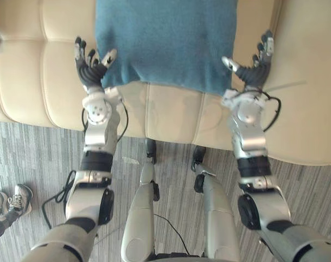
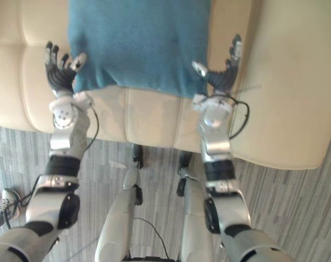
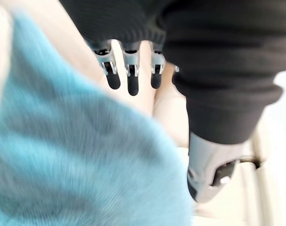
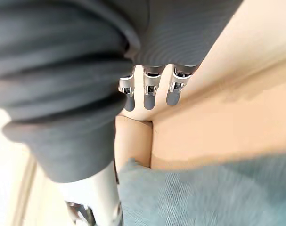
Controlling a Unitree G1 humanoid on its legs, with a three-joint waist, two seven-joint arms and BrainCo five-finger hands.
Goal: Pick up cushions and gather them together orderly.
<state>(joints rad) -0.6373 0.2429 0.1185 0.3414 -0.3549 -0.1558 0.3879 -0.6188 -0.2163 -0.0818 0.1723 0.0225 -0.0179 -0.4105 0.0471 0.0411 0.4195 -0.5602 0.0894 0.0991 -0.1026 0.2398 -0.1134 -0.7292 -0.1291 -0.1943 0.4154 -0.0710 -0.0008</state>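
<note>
Teal cushion (image 1: 165,38) lies flat on the cream sofa (image 1: 170,114) seat, roughly mid-seat. Its near edge sits back from the seat's front edge; its far part runs out of the head views.

Left hand (image 1: 89,68): over the seat just beside the cushion's near left corner, palm turned toward the cushion. Fingers (image 3: 132,75) straight and spread, released, holding nothing. Thumb tip points in at the corner of the fabric; contact cannot be confirmed. Left wrist view: teal fabric close alongside the hand, cream upholstery past the fingertips.

Right hand (image 1: 255,68): mirrored position, just beside the cushion's near right corner. Fingers (image 4: 150,94) straight, released, nothing grasped. Thumb angled in toward the cushion's edge. Right wrist view: cushion lies next to the thumb side, a sofa seam past the fingertips.

The cushion lies between the two hands.

Grey striped floor (image 1: 40,153) in front of the sofa. A person's shoes (image 1: 15,199) on the floor, well off to the left.
</note>
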